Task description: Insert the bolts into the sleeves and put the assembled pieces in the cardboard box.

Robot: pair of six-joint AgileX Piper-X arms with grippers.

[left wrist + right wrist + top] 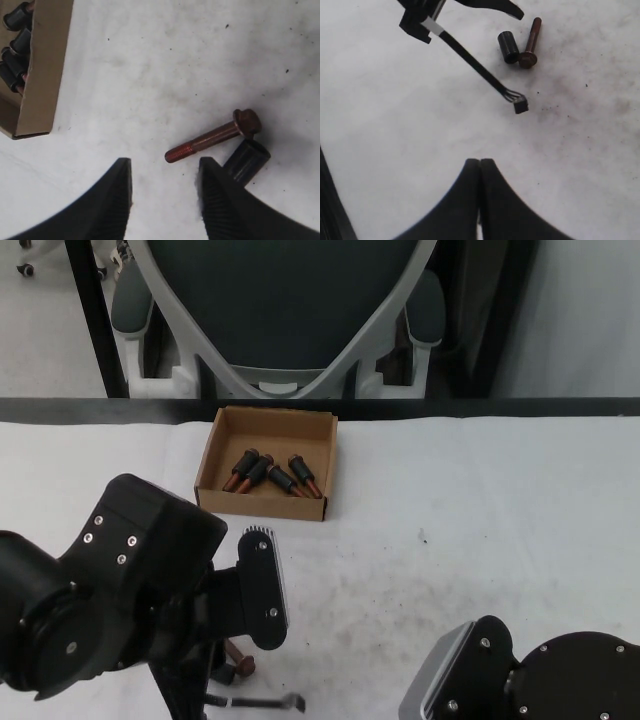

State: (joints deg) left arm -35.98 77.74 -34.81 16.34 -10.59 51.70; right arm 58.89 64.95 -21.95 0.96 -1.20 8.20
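Left wrist view: open jaws above a loose bolt and sleeve.
Left gripper (164, 175) hangs with jaws apart over the white bench (480, 520), probably so that it can pick up the copper bolt (210, 137). The bolt lies flat, its head just beside the black sleeve (247, 161). Right gripper (480, 170) has its jaws pressed together, empty. In the high view the cardboard box (262, 506) stands at 12 o'clock from the bolt and holds four assembled pieces (268, 476). I can read no writing anywhere.

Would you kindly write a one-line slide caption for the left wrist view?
Open left hand above a loose copper bolt lying beside its black sleeve, cardboard box nearby.
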